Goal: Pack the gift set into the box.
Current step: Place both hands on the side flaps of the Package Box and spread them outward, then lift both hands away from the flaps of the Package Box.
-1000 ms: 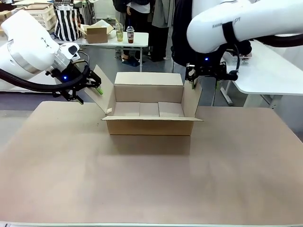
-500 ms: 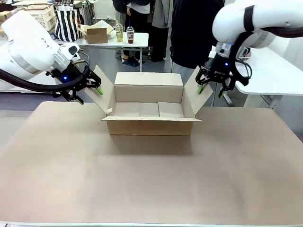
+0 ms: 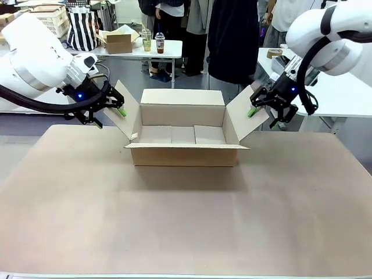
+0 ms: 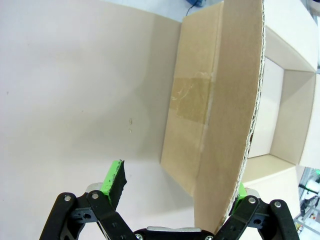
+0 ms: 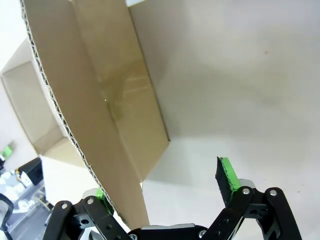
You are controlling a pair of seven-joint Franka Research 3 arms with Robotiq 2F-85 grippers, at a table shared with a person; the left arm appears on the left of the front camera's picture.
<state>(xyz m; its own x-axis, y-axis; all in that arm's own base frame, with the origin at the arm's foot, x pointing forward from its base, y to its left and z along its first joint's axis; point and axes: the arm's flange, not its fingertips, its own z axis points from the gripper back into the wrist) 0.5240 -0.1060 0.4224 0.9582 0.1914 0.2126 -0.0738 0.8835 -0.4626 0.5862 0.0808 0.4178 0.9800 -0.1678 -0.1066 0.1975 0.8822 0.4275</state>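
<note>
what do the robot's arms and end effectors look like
The left arm and right arm are white with rounded shells; the right has a black band. Black cables run along them, and a small blue light glows at each wrist. The left end effector and right end effector are black linkages with green pads.

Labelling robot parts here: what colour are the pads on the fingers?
The pads are bright green, clearest in the left wrist view.
</note>
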